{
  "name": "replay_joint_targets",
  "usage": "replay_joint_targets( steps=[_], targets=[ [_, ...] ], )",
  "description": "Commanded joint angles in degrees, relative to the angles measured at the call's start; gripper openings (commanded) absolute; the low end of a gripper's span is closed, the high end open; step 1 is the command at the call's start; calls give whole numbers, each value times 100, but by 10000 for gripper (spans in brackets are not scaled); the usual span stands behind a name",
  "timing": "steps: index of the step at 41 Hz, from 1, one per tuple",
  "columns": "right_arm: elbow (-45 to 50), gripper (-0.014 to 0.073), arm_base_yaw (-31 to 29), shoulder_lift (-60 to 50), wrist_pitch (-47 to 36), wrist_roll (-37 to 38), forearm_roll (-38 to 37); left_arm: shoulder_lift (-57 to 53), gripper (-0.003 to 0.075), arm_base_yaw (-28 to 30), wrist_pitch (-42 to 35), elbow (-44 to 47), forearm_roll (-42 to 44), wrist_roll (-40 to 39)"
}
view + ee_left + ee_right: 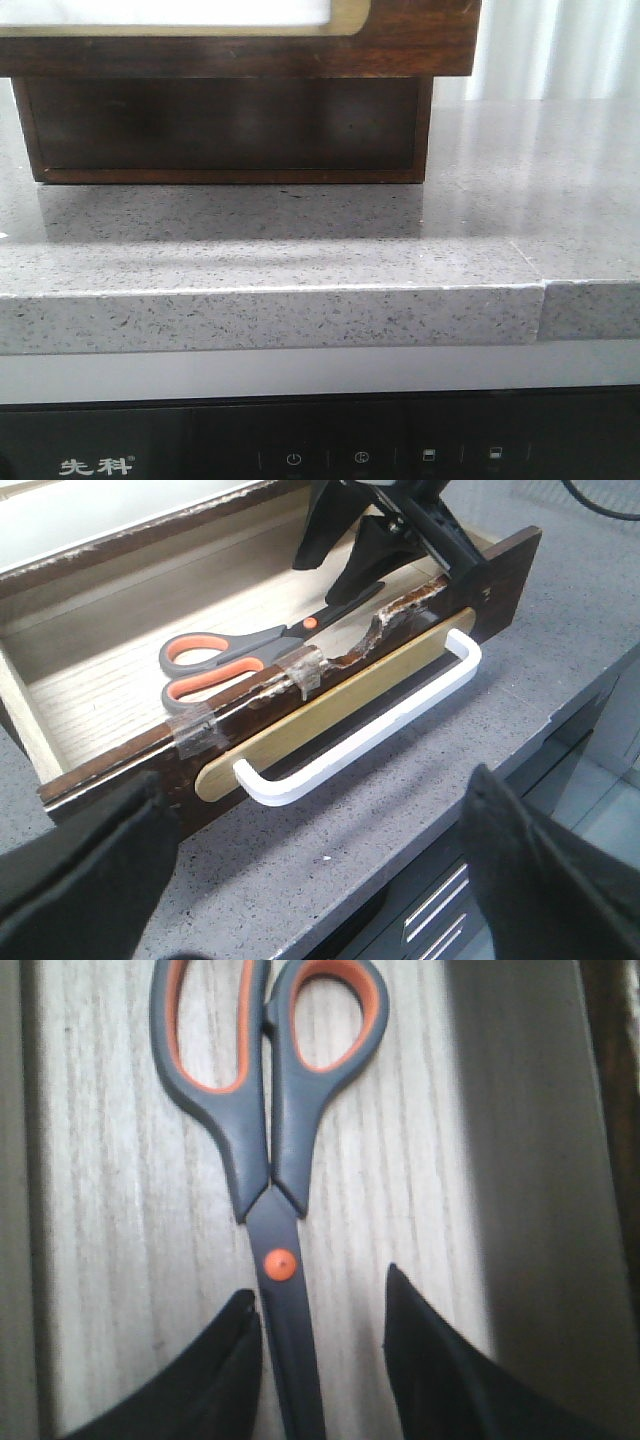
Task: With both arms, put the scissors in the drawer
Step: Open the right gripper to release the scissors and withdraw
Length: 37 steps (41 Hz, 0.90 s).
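Right gripper [325,1360] agape astride scissors [270,1150] blades, drawer [400,670].

Both grippers wear matte black fingers with a soft, cloth-like surface. The left gripper [320,870] shows two broad dark pads. The right gripper [322,1360] has tapered, pointed black fingertips; above them sits a black metal bracket with small screws.

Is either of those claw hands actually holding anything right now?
Nothing is held. The scissors lie flat in the open drawer; the right gripper is open, fingers either side of the blades without pinching. The left gripper hangs open, empty.
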Motion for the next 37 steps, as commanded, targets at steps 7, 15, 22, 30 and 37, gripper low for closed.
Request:
replay_joint_targets(
  steps=[7, 15, 22, 30, 37],
  targets=[
    [-144, 331, -11, -921, -268, 1002, 63, 19, 564, -51, -447, -182, -42, -61],
    [-144, 331, -37, -1642, -197, 2260, 51, 19, 564, -51, -447, -182, -42, -61],
    [7, 331, -37, -2377, 142, 3587, -282, 19, 564, -51, -447, -182, -42, -61],
    [1328, 331, -37, -3476, -351, 4033, -302, 19, 564, -51, -447, -182, -42, -61],
    [2695, 331, -37, -4534, -868, 4133, -433, 19, 564, -51, -447, -182, -42, -61]
  ],
)
